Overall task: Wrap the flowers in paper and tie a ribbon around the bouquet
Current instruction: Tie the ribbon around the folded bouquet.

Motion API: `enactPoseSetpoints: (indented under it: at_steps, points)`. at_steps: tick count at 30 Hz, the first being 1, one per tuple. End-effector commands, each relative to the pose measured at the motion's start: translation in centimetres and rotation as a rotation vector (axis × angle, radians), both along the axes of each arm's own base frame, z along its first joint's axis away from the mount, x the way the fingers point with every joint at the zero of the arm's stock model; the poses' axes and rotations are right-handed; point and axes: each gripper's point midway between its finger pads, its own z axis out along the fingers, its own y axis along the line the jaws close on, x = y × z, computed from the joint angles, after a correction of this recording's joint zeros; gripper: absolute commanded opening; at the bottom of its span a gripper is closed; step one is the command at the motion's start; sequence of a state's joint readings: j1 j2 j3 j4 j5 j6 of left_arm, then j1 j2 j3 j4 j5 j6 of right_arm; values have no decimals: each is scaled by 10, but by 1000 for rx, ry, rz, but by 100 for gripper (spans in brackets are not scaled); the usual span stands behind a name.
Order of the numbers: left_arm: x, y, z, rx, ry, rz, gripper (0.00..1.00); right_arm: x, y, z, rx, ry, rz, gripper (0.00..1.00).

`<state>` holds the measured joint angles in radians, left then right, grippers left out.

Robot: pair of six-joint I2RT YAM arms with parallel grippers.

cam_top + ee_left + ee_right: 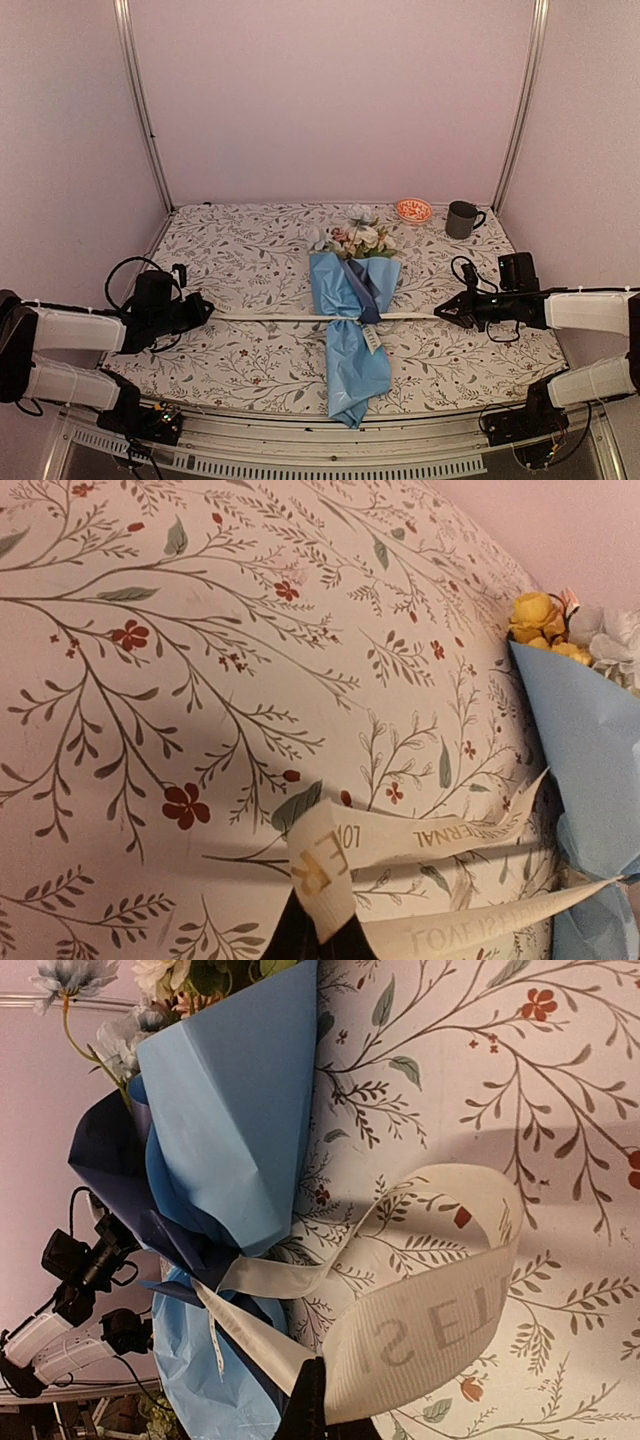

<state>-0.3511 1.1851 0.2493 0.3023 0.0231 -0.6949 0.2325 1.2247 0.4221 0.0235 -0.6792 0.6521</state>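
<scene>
The bouquet lies mid-table, a light blue paper (352, 345) cone with navy inner folds and the flowers (357, 238) at its far end. The cream ribbon (270, 316) is cinched round the cone's waist and runs taut to both sides. My left gripper (205, 308) is shut on its left end; in the left wrist view the ribbon (322, 875) folds over the dark fingertips (300, 935), with paper (590, 750) and yellow blooms (540, 620) at right. My right gripper (440, 313) is shut on the right end, where the ribbon (440, 1330) loops above the fingertips (312, 1405) beside the paper (230, 1130).
An orange bowl (413, 210) and a grey mug (461, 219) stand at the back right. The leaf-printed tablecloth (240, 250) covers the table. The cone's narrow end hangs over the front edge (345, 415). The left arm (60, 1310) shows beyond the bouquet in the right wrist view.
</scene>
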Motion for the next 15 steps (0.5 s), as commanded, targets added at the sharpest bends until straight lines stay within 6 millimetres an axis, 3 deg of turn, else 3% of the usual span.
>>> enactPoseSetpoints:
  at_steps: [1,8,15]
  points:
    - [-6,57,-16,102,40,230,0,5,-45,-26,-90,26,-163,0]
    - [-15,89,-4,63,-17,400,0,0,-74,-53,-126,80,-233,0]
    - [-22,104,-4,30,-27,472,0,2,-84,-55,-131,82,-251,0]
